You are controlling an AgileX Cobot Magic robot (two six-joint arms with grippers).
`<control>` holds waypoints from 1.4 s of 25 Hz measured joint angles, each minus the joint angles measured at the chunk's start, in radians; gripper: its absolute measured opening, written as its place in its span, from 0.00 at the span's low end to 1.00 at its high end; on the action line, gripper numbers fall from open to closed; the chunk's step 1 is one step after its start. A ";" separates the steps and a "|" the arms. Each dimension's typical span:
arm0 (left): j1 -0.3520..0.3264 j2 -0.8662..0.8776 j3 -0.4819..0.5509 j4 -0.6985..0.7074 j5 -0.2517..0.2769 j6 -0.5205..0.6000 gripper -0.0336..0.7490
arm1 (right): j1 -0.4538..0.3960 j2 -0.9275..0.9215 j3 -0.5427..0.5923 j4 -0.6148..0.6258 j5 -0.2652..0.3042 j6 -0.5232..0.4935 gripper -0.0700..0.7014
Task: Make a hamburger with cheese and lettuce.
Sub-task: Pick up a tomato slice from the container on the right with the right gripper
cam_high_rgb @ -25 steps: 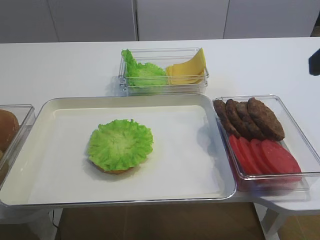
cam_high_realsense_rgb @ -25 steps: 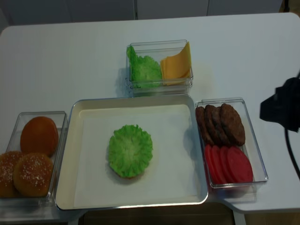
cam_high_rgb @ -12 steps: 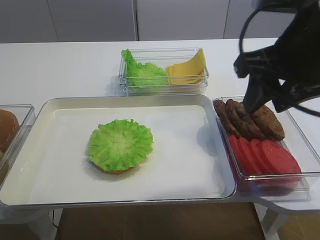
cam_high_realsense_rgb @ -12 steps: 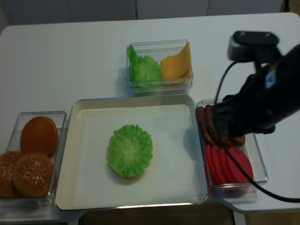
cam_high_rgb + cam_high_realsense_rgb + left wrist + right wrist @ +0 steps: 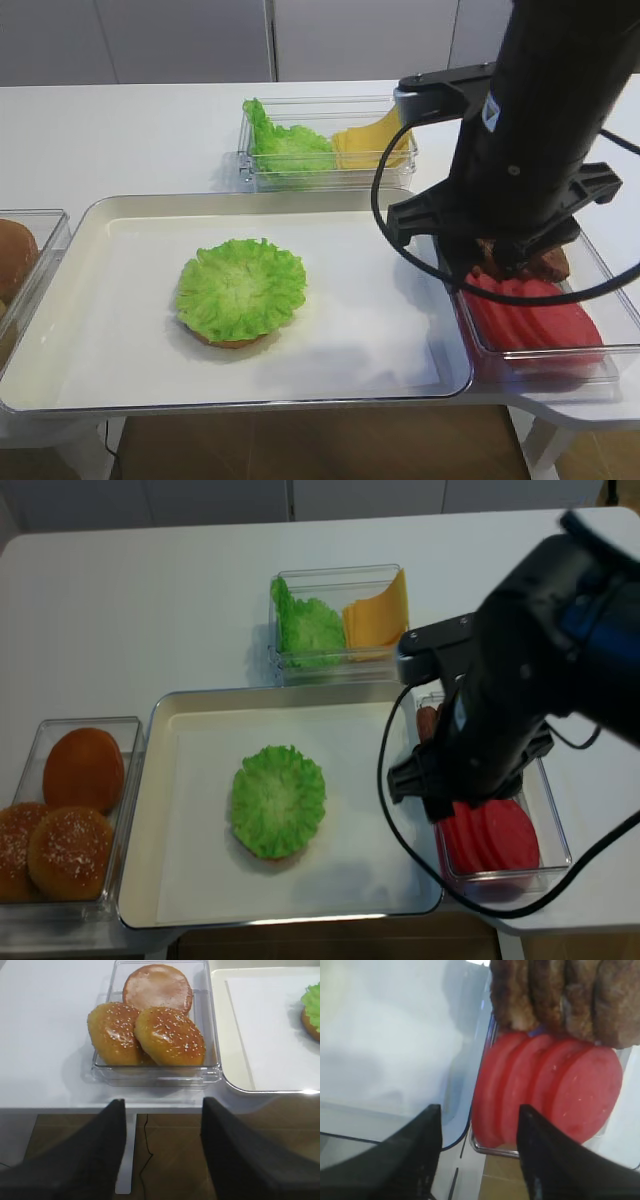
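Ext. high view: the hamburger (image 5: pixel 239 293), a low tan bun base under a frilly bright green lettuce leaf (image 5: pixel 240 286), sat left of centre on the shallow silver metal tray (image 5: pixel 420 375). Cheese (image 5: pixel 372 143), thin pale yellow-orange square slices, leaned in the clear plastic box (image 5: pixel 404 172) behind the tray, beside spare green leaves. The black right arm hung over the clear tub (image 5: pixel 612 352) at the right, covering most of the dark brown meat patties (image 5: pixel 548 265); gripper itself visible here.

R wrist view: right gripper (image 5: pixel 479 1152) had its dark fingers spread apart w/ nothing between, poised above the row of overlapping red tomato rounds (image 5: pixel 547 1091), leftmost round nearest. Only this view showed the jaw state clearly.

L wrist view: left gripper (image 5: pixel 161 1147) likewise stood wide, holding nothing, off the table edge by the clear tub of sesame-topped brown buns (image 5: pixel 150 1034). Ext. views missed it.

Realsense view: same layout from steeper above; bun tub mostly visible at left.

Judgement: step appeared to be picking a tomato. To do well: drop over one end round only, pinch its edge, lift clear w/o dragging neighbours. Cheese not yet added.
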 joint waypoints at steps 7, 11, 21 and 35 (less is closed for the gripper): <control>0.000 0.000 0.000 0.000 0.000 0.000 0.51 | 0.012 0.040 0.000 -0.053 -0.010 0.040 0.56; 0.000 0.000 0.000 0.000 0.000 0.000 0.51 | 0.012 0.041 -0.001 -0.064 -0.035 0.040 0.46; 0.000 0.000 0.000 0.000 0.000 0.000 0.51 | 0.012 0.091 -0.002 -0.056 -0.049 0.036 0.41; 0.000 0.000 0.000 0.000 0.000 0.000 0.51 | 0.012 0.109 -0.002 -0.072 -0.054 0.036 0.40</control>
